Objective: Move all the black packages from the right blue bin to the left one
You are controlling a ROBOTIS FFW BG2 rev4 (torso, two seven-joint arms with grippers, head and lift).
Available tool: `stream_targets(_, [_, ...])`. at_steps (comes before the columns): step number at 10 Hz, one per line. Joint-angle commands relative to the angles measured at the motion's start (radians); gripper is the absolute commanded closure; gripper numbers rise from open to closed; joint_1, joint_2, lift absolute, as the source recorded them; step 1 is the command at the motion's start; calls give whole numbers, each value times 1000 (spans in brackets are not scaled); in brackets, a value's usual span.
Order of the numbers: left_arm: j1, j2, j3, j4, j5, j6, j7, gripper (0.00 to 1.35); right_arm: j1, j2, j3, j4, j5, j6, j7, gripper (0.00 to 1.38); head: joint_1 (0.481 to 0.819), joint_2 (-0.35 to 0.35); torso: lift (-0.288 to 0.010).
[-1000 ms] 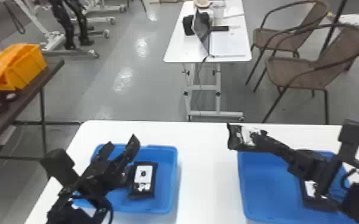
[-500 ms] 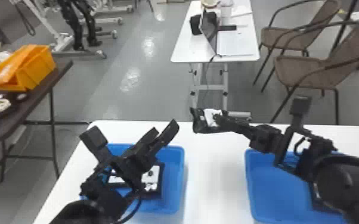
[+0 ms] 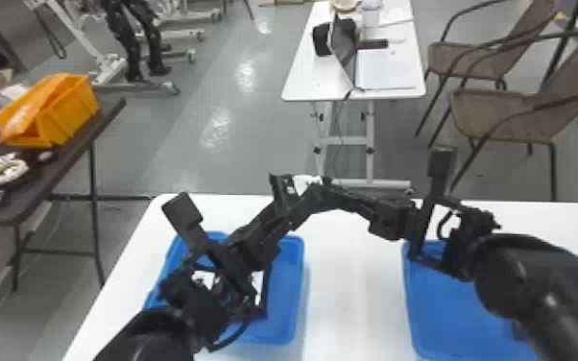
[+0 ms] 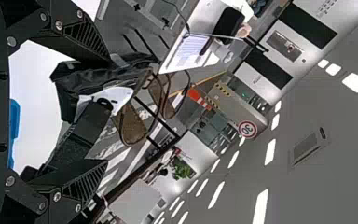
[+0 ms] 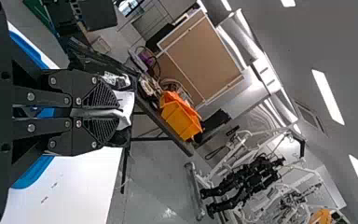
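Black, white-labelled package [image 3: 306, 182] was pinched by the right gripper [image 3: 322, 188] near the blue plastic left bin [image 3: 289, 297], which the black left arm [image 3: 201, 307] partly blocked, its left gripper [image 3: 287, 204] empty and spread wide.

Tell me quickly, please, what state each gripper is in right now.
Left gripper: open, its fingers spread apart, clamping nothing.
Right gripper: closed, holding a black package.

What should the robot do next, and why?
Probably shut the left gripper on the package: its open fingers seem to be on both sides, while the right gripper pinches the package, so it looks ready to pass over.
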Motion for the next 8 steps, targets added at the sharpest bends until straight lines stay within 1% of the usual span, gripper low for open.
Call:
stream_targets(1, [-4, 0, 0, 2, 3, 18, 0, 283, -13, 2, 32, 13, -21, -3, 0, 1079, 695, 207, -40])
stream_targets(2, [-5, 0, 4, 0, 6, 43, 0, 312, -13, 2, 42, 16, -29, -3, 0, 1079, 695, 217, -40])
stream_targets(3, [-4, 0, 6, -1, 1, 46, 0, 463, -15, 2, 43, 15, -31, -3, 0, 1079, 695, 224, -40])
stream_targets(4, [1, -3, 7, -5, -3, 40, 8, 858, -13, 2, 43, 15, -32, -3, 0, 1079, 695, 227, -40])
stream_targets(5, [12, -11, 15, -8, 20, 50, 39, 1204, -12, 2, 43, 15, -37, -3, 0, 1079, 695, 230, -40])
stream_targets(6, [10, -14, 30, -5, 27, 76, 28, 1228, -12, 2, 43, 16, -37, -3, 0, 1079, 695, 234, -40])
stream_targets(8, [18, -9, 26, -5, 18, 23, 29, 1228, -10, 2, 43, 16, -38, -3, 0, 1079, 695, 238, -40])
